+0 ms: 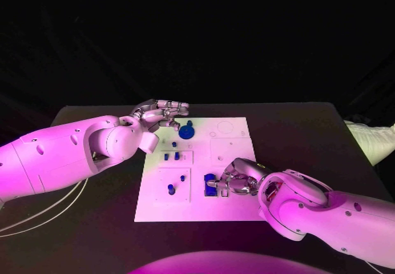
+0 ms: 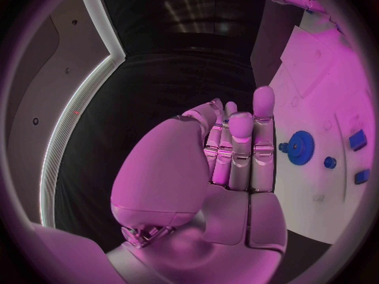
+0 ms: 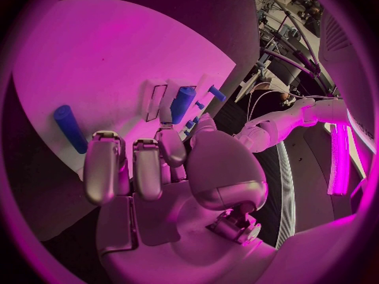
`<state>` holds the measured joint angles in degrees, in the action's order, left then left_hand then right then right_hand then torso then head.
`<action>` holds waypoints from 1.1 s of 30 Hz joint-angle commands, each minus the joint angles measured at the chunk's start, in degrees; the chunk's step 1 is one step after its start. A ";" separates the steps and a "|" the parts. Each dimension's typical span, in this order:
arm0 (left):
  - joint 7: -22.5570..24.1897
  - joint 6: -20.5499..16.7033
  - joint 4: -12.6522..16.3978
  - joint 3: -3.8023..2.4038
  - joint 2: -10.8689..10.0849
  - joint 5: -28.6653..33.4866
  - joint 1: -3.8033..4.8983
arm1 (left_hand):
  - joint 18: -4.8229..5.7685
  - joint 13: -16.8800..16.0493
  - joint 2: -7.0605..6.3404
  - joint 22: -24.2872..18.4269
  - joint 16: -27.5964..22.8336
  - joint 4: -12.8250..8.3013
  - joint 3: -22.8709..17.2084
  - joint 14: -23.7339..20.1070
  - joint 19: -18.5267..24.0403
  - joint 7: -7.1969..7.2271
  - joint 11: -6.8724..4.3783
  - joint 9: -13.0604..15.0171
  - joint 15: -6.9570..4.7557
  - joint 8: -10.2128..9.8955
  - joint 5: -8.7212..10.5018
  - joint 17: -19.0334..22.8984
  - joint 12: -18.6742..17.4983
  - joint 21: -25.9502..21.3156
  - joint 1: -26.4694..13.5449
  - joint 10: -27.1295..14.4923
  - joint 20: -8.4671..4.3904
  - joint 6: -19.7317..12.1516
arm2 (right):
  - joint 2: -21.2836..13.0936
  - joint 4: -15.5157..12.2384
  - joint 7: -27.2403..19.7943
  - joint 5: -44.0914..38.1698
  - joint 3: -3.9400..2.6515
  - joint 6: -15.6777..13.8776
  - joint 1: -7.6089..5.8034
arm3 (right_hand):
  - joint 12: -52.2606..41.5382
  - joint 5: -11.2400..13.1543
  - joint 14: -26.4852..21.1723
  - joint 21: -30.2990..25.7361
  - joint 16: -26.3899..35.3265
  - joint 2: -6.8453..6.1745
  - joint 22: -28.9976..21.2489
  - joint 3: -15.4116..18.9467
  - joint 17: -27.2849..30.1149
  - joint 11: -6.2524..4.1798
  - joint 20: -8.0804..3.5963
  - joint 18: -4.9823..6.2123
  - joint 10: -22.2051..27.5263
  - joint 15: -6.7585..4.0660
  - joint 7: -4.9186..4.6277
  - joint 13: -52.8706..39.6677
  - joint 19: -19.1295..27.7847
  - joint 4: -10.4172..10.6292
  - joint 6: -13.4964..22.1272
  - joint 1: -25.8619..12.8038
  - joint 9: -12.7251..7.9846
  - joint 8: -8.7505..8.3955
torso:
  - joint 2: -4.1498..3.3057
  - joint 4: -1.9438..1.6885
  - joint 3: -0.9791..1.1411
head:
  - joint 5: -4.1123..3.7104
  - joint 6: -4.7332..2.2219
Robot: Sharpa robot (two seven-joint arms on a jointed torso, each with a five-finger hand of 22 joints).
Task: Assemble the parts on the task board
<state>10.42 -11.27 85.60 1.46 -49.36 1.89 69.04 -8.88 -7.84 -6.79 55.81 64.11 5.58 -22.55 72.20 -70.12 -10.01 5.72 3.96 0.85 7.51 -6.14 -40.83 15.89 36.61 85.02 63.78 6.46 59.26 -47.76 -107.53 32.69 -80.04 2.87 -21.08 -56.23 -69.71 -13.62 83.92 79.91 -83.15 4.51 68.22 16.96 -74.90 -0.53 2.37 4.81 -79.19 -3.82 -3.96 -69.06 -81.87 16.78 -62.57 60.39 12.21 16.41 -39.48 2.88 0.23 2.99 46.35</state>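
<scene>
Blue gear just beside left hand on task board.

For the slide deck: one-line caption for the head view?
Left robot hand hovers by the blue gear at the task board's far edge; right robot hand works at blue parts mid-board.

Looks like a robotics lab or demo booth to me. There's a black table with a dark backdrop behind it, everything washed in coloured stage-type light, and a white task board with small blue parts laid out like a test rig. The right wrist view also catches metal stands and cables off to the side.
</scene>
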 commanded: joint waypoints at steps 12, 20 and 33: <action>0.03 1.25 0.02 -0.03 0.03 -0.12 0.01 | -1.09 -0.05 0.00 -0.05 -0.06 -0.07 0.38 -0.39 0.40 -0.15 -0.07 -0.04 0.06 0.28 -0.21 0.04 0.16 -0.35 -0.78 -0.25 0.18 -0.36 | -0.55 -0.60 -1.43 -2.38 0.00 -0.49 0.06 | 0.23 -0.20 3.81 0.15 0.10 0.65 0.38 0.15 -2.33 0.06 -0.42 -0.65 -0.10 -0.53 0.09 -0.26 -0.17 -0.27 0.02 0.40 0.58 0.10 | 0.02 0.04 0.05 | 0.17 0.23; 0.07 1.22 -0.02 -0.03 -0.02 -0.12 0.00 | -1.09 -0.05 0.00 -0.05 -0.06 -0.07 0.38 -0.39 0.40 -0.15 -0.07 -0.04 0.06 0.28 -0.21 0.04 0.16 -0.35 -0.78 -0.25 0.18 -0.36 | -3.75 -2.25 -6.37 -0.93 -0.05 -4.00 -0.14 | 1.41 -1.27 3.69 -0.12 0.53 1.10 0.02 -2.20 -1.77 0.69 -0.24 -0.60 0.42 -0.13 -0.81 -0.07 0.10 -4.30 2.98 11.10 0.96 -1.48 | 0.04 0.08 0.05 | 0.11 0.16; 0.13 1.06 0.10 -0.02 -0.26 -0.12 -0.01 | -1.09 -0.08 0.05 -0.06 -0.08 -0.13 0.37 -0.45 0.40 -0.14 -0.08 -0.03 0.07 0.31 -0.24 0.15 0.25 -0.38 -0.79 -0.36 0.19 -0.44 | -13.60 -5.04 -6.49 -0.31 -0.16 1.87 -3.46 | 7.87 1.04 3.33 -0.74 1.44 1.68 -0.97 -4.63 -0.53 1.76 0.84 -0.39 3.58 0.87 -2.12 4.91 0.73 -8.15 4.73 18.41 -0.04 -4.55 | 0.04 0.46 -0.01 | -0.85 -0.50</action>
<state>10.26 -11.09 85.57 1.48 -49.66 1.89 69.02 -8.88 -7.87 -6.56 55.82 64.11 5.58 -22.55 72.20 -70.12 -10.01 5.72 3.96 0.85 7.51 -6.14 -40.72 15.89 36.61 84.79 63.79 6.46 59.26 -61.36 -112.38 26.77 -79.87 2.66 -22.58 -59.70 -61.92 -12.85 83.92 79.44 -82.04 6.23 67.27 12.31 -74.93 1.20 2.90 4.82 -76.00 -3.37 -6.02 -64.22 -81.34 8.92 -57.62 78.38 12.24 12.06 -39.40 3.21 0.20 2.27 45.96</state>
